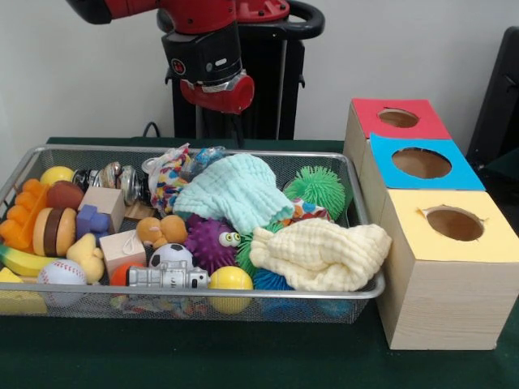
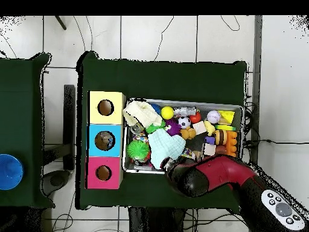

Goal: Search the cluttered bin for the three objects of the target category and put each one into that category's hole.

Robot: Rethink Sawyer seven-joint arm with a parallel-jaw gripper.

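Note:
A wire mesh bin [image 1: 366,293] [image 2: 181,101] holds a jumble of toys. On top lie a mint cloth [image 1: 235,190] [image 2: 165,147] and a pale yellow cloth [image 1: 320,253] [image 2: 140,113], with a patterned cloth [image 1: 169,177] behind them. Among them sit a green spiky ball [image 1: 318,186] [image 2: 139,150], a purple spiky ball [image 1: 209,243], a yellow ball [image 1: 230,279], a baseball [image 1: 62,271] and a small soccer ball [image 1: 170,254]. The arm's end [image 1: 212,77] [image 2: 184,175] hangs above the bin's robot-side rim. Its gripper tips can be seen.
Beside the bin stand three wooden boxes with round holes on top: yellow [image 1: 454,223] [image 2: 105,107], blue [image 1: 422,162] [image 2: 104,140] and red [image 1: 398,118] [image 2: 103,173]. Wooden blocks [image 1: 101,207], a toy burger [image 1: 54,231] and a banana [image 1: 20,261] fill the bin's other end.

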